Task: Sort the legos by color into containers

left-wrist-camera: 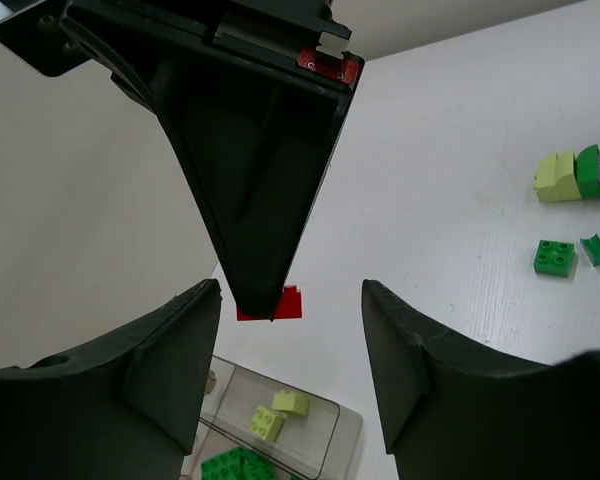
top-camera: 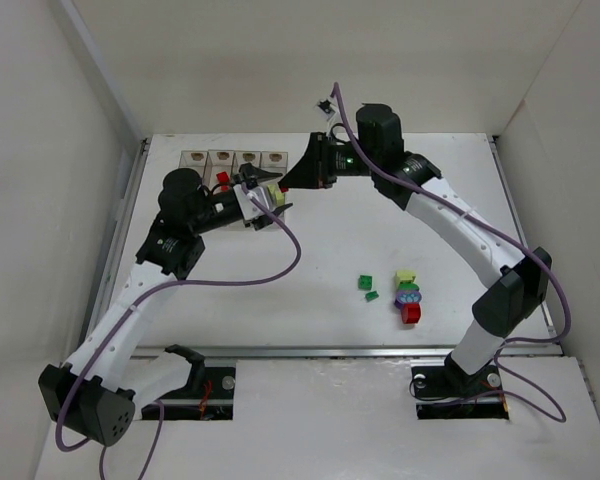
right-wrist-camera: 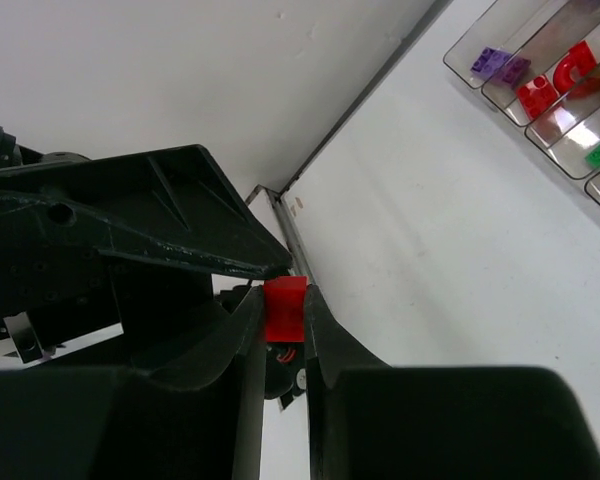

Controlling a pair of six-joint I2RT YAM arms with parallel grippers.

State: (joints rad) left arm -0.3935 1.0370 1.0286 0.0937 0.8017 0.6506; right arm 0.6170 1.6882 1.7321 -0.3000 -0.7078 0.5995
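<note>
Red brick (right-wrist-camera: 285, 308) pinched tight in closed tips of right gripper (top-camera: 283, 183), held near clear containers (left-wrist-camera: 325, 435) at far left of table. Left gripper (left-wrist-camera: 291, 295) half open, empty, fingers either side. Probably best: close left gripper on brick, then open right.

High view behind arms (top-camera: 450, 225), facing down, close wrist views sharing red brick (right-wrist-camera: 285, 308)

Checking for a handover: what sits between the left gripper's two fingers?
The right gripper, shut on a red lego, has its tip in the gap between the left gripper's open fingers; the left wrist view shows it.
</note>
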